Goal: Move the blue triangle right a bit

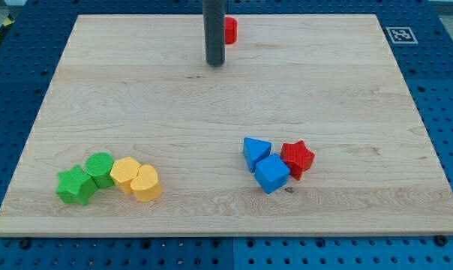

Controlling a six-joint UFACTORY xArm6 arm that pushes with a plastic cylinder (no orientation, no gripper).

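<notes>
The blue triangle (256, 151) lies right of centre in the lower half of the wooden board (226, 97). A blue cube (271, 173) touches it at its lower right, and a red star (297, 158) sits just right of both. My tip (214, 63) is near the view's top, far above and left of the blue triangle, touching no block. A red block (230, 30) sits partly hidden behind the rod at the top edge.
At the lower left is a cluster: a green star (74, 185), a green round block (100, 168), a yellow block (125, 173) and a yellow heart (145, 183). A tag marker (400, 34) sits at the board's top right corner.
</notes>
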